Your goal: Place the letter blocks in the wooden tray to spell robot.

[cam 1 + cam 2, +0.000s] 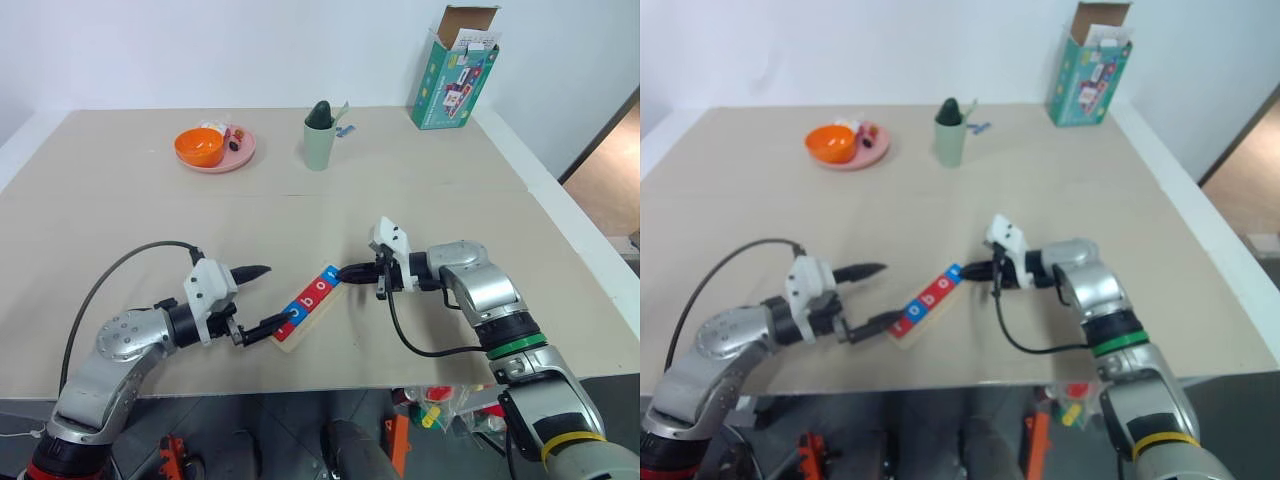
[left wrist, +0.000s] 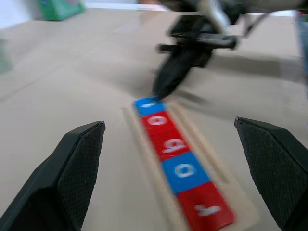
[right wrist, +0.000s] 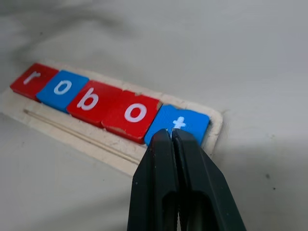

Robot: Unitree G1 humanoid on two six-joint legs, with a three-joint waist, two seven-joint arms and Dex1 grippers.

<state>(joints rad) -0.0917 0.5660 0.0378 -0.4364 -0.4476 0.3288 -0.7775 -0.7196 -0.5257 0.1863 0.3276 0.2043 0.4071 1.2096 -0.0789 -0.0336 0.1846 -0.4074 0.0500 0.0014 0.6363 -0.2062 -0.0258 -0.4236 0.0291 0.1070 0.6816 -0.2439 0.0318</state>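
Closed right hand (image 3: 169, 137) over wooden tray (image 3: 211, 137)

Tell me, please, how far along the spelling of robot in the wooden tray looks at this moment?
Nearly finished. All five letter blocks lie in the wooden tray, reading r, o, b, o, t. The last one, the blue t block, is still being attended to: the shut right gripper has its tips at that block's edge. The left gripper stands open at the tray's r end, holding nothing. What is left seems to be drawing both grippers away.

A pink plate (image 1: 240, 156) with an orange bowl (image 1: 198, 146), green cup (image 1: 319, 146) and teal carton (image 1: 452, 85) stand far back.
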